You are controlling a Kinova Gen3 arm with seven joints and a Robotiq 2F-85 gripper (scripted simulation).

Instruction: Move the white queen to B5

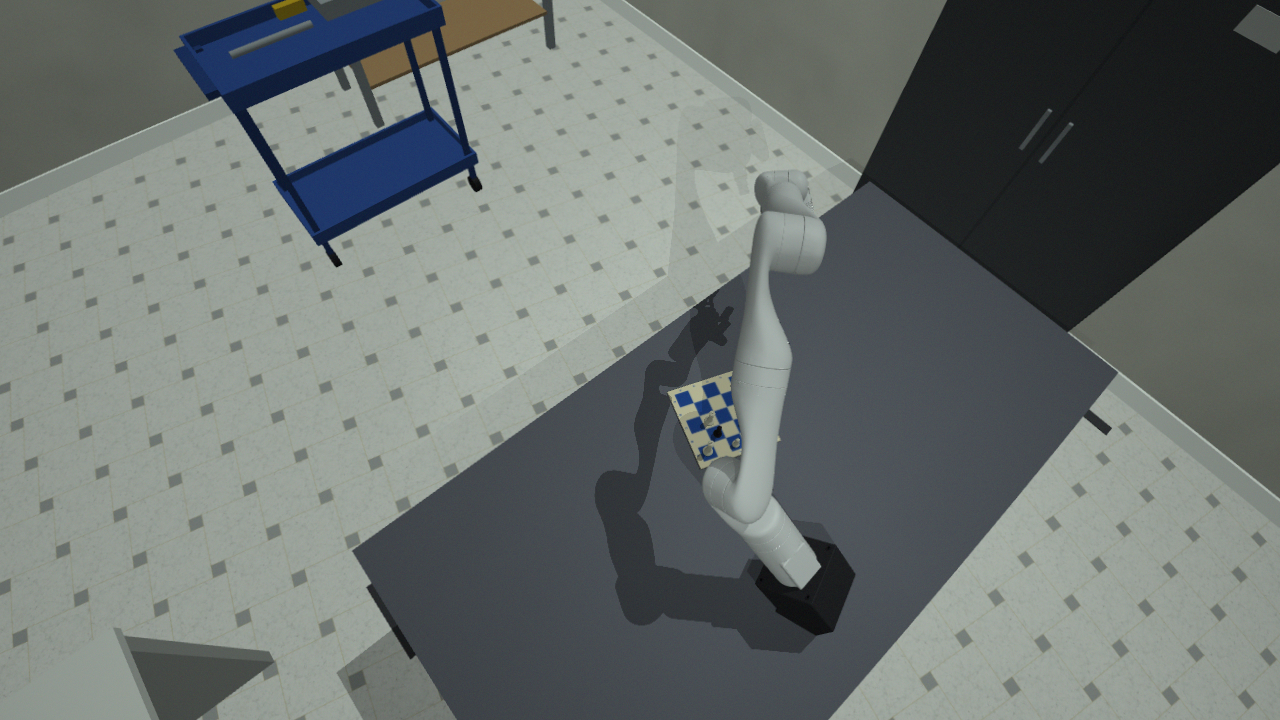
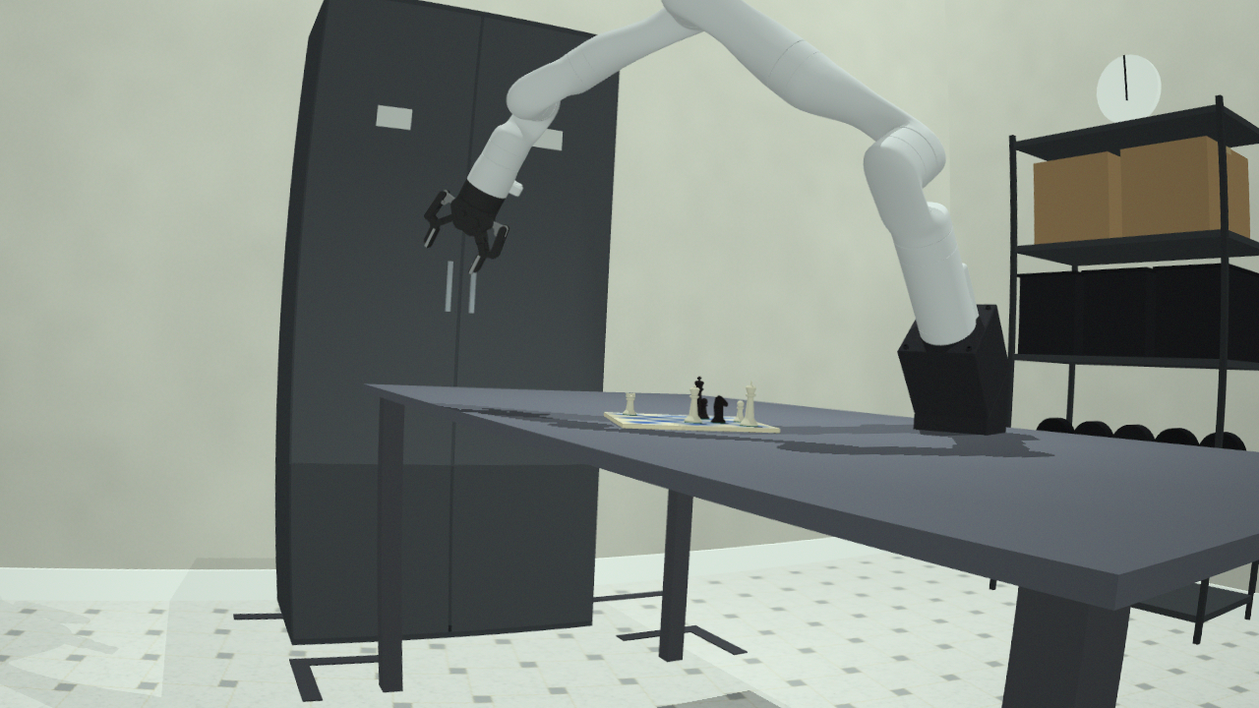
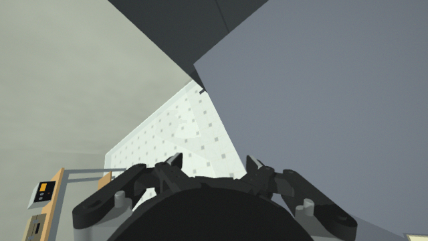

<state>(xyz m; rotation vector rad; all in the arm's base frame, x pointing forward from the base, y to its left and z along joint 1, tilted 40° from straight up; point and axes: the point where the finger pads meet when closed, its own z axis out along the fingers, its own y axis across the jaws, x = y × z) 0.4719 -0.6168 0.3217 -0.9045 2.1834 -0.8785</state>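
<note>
We see our arm (image 2: 889, 132) arched high, gripper (image 2: 464, 239) spread wide and empty, the chessboard (image 2: 690, 423) well below it.

You see the chessboard (image 2: 669, 425) lying on the table (image 2: 880, 493), the arm's base (image 2: 986, 413) to the right of it, the pincer (image 2: 466, 236) high above the table's far edge.

The white arm (image 2: 889, 132) is rising from its black base (image 2: 986, 413), arching high, then bending downward at the far end. The gripper (image 2: 464, 236) is hanging in the air, pointing down, with its jaws standing wide apart and gripping nothing.
</note>
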